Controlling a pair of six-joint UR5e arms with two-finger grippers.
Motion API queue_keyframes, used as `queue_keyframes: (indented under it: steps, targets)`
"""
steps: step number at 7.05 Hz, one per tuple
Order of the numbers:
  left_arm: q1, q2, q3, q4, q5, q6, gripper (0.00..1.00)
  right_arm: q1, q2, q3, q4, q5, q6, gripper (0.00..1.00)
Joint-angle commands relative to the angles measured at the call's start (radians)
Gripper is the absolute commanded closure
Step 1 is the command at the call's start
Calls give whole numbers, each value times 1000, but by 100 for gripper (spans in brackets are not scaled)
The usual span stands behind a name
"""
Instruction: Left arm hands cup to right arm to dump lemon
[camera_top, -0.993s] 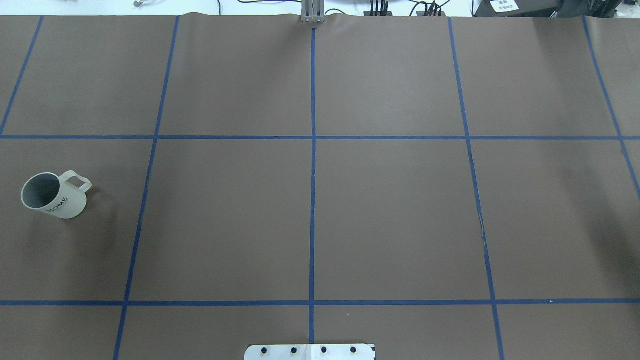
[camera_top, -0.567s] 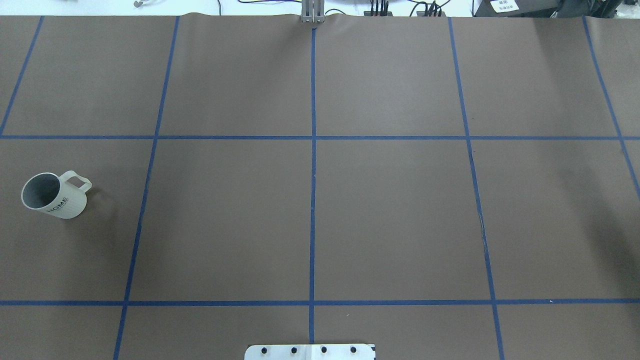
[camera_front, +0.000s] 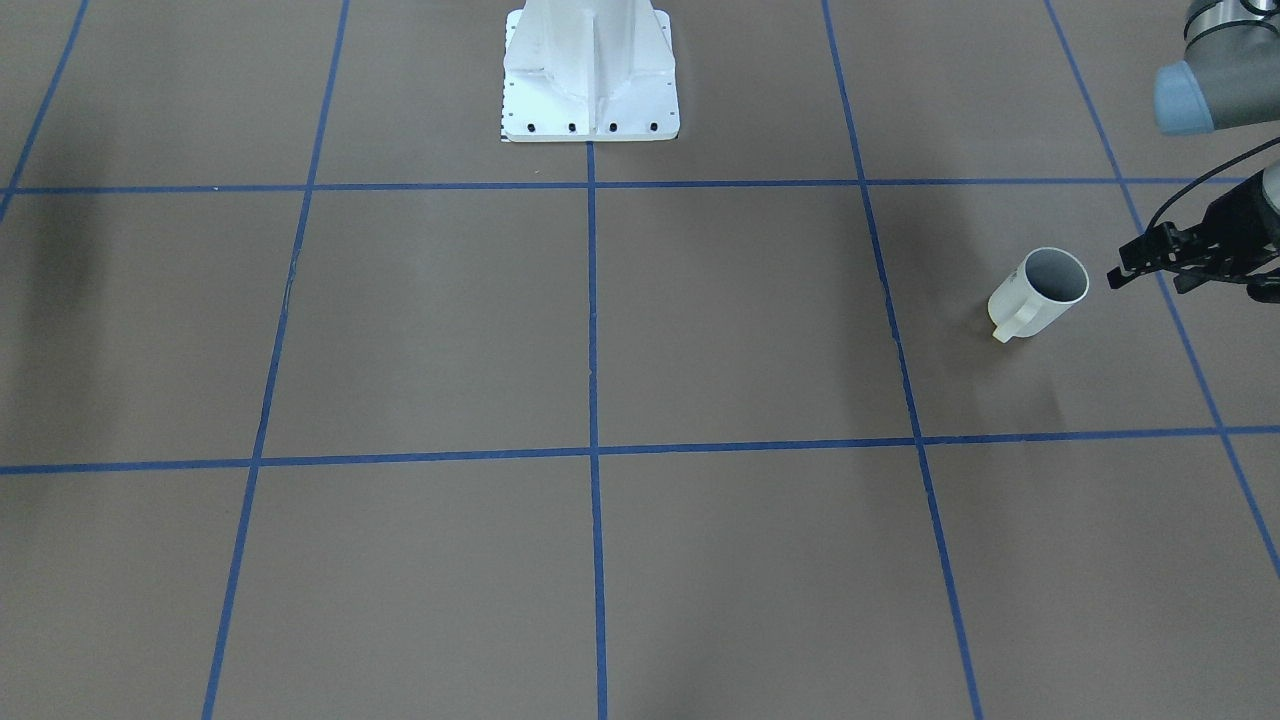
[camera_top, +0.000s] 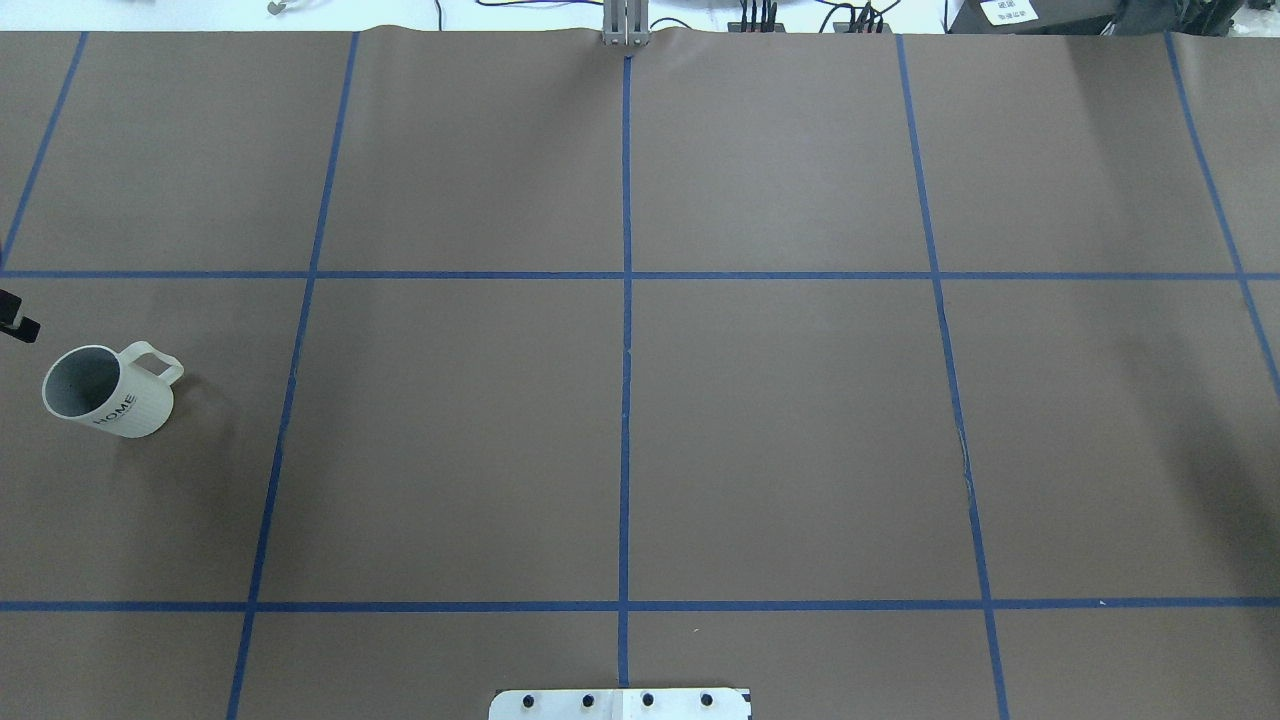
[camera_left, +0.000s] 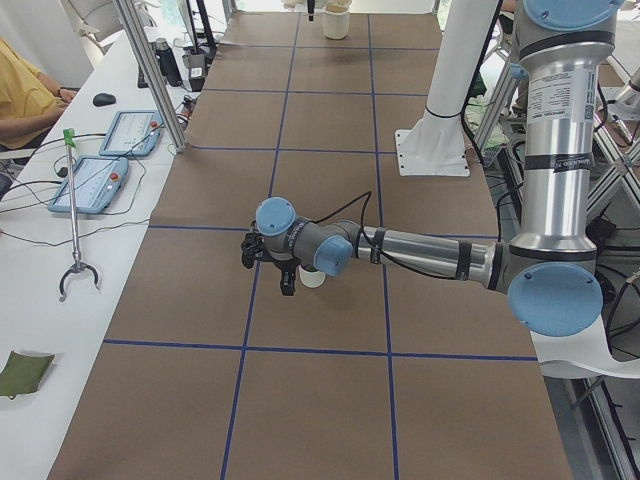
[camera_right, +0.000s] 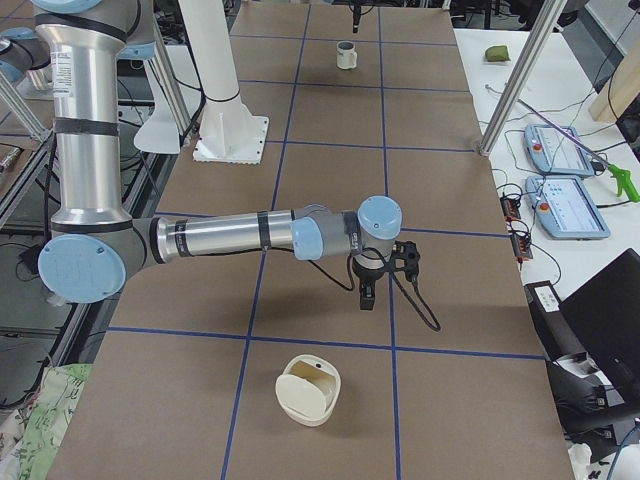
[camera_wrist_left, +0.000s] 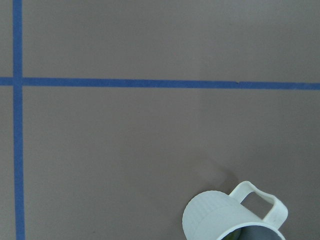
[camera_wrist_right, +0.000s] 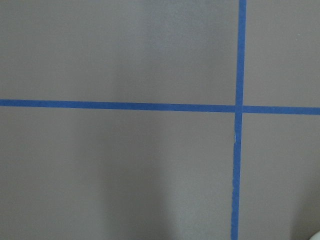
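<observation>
The off-white cup (camera_top: 108, 392) stands upright at the table's left end, handle toward the table's middle; in the front view the cup (camera_front: 1040, 290) is beside my left gripper (camera_front: 1148, 280). That gripper hovers open just outside the cup, apart from it, and only a black fingertip (camera_top: 18, 318) reaches the overhead view. A sliver of yellow-green lemon (camera_wrist_left: 230, 236) shows inside the cup (camera_wrist_left: 220, 220) at the left wrist view's bottom edge. My right gripper (camera_right: 388, 280) hangs over bare table far from the cup; it is open.
The white robot base plate (camera_top: 620, 703) sits mid-table at the near edge. A cream round container (camera_right: 308, 390) lies at the table's right end. Blue tape lines grid the brown mat. A seated person (camera_left: 20, 90) and control pads (camera_left: 95, 185) are at the side bench.
A black fingertip of my left gripper has come into the overhead view at the left edge, just beyond the cup. The cup has not moved.
</observation>
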Motion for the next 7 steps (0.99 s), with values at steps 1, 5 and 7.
queue_keyframes:
  steps: [1,5,7]
  targets:
    - [50,4,-1,0,9,1,1,-2,-1,-3,14,1,-2,0]
    - [105,-10,5,-1,57,4,9,-27,1,-9,20,1,-6,0]
    - [118,-10,7,-3,63,2,22,-34,1,-9,20,1,-6,0]
